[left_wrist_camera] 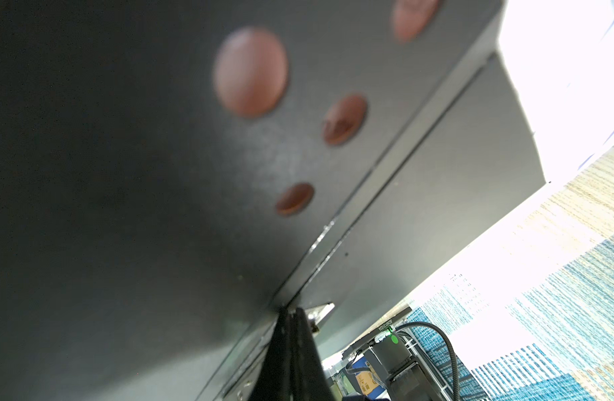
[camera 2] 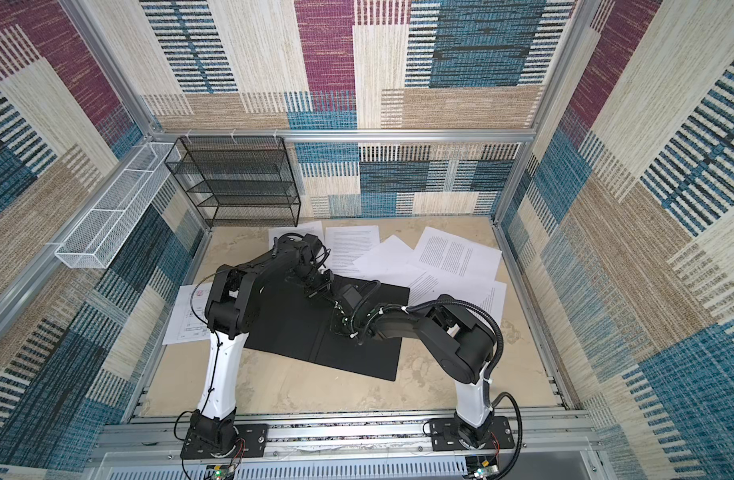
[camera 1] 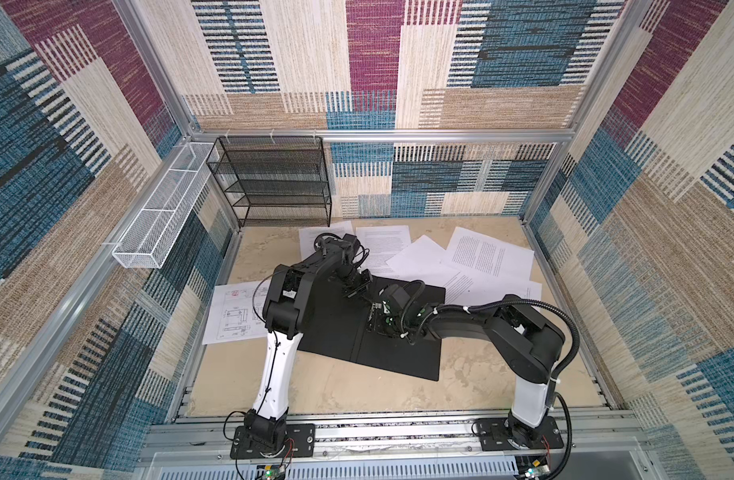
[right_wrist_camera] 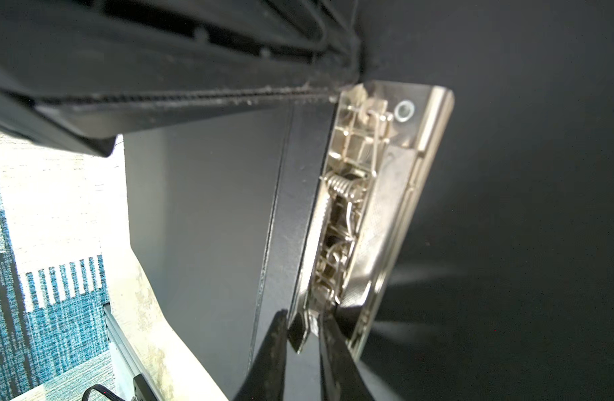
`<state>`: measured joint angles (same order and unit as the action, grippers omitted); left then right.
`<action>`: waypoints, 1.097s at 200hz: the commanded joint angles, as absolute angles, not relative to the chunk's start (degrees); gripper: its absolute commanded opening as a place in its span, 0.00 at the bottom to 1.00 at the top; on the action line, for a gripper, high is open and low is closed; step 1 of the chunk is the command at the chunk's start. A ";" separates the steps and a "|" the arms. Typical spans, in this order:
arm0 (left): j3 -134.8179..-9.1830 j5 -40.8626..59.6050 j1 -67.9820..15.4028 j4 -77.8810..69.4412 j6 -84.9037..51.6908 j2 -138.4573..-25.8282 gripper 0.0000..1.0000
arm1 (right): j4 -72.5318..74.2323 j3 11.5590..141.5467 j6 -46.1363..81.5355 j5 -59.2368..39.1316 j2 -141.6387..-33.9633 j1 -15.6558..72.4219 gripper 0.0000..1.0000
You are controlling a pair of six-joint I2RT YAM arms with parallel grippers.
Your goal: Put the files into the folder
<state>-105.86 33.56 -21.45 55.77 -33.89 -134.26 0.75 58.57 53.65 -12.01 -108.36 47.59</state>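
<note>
One folder (camera 1: 340,332) lies open on the tabletop (camera 1: 357,395), black inside up, with one metal clip (right_wrist_camera: 354,215) at its spine. The left wrist view shows four reddish-brown round dots (left_wrist_camera: 250,73) on the folder.

I count six files. One sheet of line drawings (camera 1: 232,311) pokes out at the folder's left edge. Five more (camera 1: 490,253) are fanned behind it and to its right, overlapping, so the count is uncertain.

There are two arms. The left arches high over the folder's left half, its wrist angled down. The left end effector (left_wrist_camera: 291,333) is closed and empty, its tip at the spine beside the clip. The right forearm reaches low across the folder's right half. The right end effector (right_wrist_camera: 300,323) is closing around the clip's lever end.
</note>
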 commanded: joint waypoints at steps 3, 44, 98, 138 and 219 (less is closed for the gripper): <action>-105.03 26.01 -21.65 57.22 -34.80 -135.78 0.06 | 0.33 59.07 53.83 -12.36 -108.98 47.81 0.13; -105.38 26.23 -21.65 57.20 -34.98 -136.60 0.06 | -0.88 58.32 54.66 -11.18 -108.63 47.84 0.00; -104.97 24.58 -21.45 57.28 -35.04 -138.11 0.05 | 0.17 53.24 61.59 -8.95 -108.72 47.80 0.00; -105.31 22.83 -21.18 58.25 -34.96 -139.34 0.04 | 3.16 46.54 69.07 -5.36 -106.77 47.90 0.00; -105.53 20.92 -20.65 58.88 -34.87 -140.77 0.03 | 5.64 42.56 70.72 0.71 -99.91 47.88 0.00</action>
<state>-106.74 39.20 -21.08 56.73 -33.69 -137.51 18.26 42.19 71.35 -4.64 -101.30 47.94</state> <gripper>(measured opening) 0.048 0.052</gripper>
